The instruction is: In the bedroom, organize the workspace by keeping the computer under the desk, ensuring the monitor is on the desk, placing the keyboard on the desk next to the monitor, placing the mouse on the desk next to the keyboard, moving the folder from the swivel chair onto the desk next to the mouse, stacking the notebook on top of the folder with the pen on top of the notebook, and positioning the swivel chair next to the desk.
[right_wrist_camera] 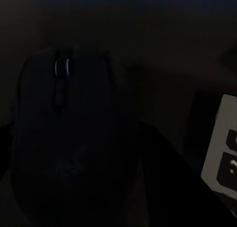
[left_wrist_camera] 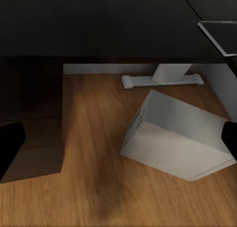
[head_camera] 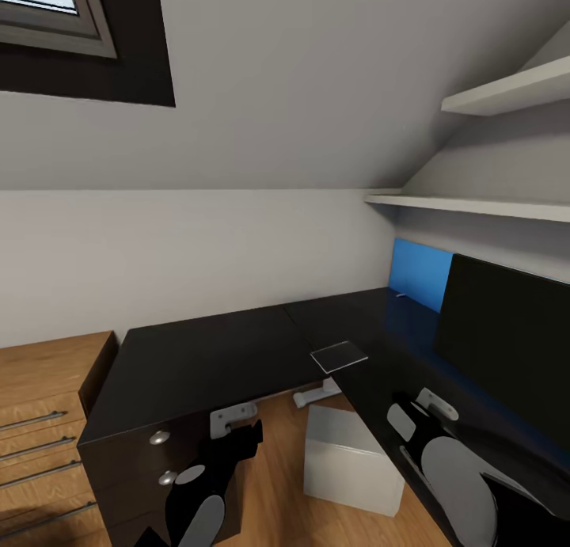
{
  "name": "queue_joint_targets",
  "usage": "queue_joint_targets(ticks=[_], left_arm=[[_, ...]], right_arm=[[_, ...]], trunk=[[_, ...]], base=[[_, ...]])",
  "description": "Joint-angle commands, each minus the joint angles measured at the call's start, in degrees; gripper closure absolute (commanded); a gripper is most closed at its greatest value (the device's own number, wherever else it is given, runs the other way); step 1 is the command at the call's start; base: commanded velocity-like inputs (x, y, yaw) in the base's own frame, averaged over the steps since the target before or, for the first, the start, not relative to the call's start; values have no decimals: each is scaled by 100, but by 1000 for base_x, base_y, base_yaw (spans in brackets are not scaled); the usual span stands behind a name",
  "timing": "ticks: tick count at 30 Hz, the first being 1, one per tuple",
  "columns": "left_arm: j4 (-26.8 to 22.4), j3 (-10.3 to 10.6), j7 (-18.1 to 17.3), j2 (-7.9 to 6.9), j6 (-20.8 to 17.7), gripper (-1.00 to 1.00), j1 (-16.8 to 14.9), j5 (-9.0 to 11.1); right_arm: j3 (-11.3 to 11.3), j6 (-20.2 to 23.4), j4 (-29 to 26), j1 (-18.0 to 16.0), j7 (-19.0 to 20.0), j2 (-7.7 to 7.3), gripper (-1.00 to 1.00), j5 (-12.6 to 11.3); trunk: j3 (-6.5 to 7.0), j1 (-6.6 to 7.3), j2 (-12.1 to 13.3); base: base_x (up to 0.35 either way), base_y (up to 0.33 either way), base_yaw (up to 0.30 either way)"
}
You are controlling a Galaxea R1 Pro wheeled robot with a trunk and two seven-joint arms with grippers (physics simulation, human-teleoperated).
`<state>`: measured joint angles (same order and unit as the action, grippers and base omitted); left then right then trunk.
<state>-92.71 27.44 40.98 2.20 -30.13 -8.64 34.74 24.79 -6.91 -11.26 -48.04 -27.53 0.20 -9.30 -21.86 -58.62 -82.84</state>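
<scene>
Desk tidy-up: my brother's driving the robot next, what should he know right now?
Left gripper: jaws open, empty, low in front of the desk.
Right gripper: over the desk by the monitor, mouse right under its camera; grip cannot be told.
Done: monitor on desk. A blue panel stands at the wall behind it.
Notebook lies at the desk's inner edge; computer on the floor, partly out.
Left: mouse, stacking, computer, then keyboard, pen, chair.
</scene>
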Motion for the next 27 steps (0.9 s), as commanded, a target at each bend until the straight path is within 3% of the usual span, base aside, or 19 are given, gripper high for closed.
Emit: queue_joint_targets(ticks=[1,27], left_arm=[[-7,3,50,-1,-11,-100,-6,46],[-4,-5,50,-18,-11,-100,-3,50]], right_arm=[[-19,-47,1,-4,-6,-1,100,-81],[-19,-47,1,-4,-6,6,100,-73]], trunk=[[-7,-1,-6],[-7,-1,-6]], base=[[0,0,0],[-28,23,0]])
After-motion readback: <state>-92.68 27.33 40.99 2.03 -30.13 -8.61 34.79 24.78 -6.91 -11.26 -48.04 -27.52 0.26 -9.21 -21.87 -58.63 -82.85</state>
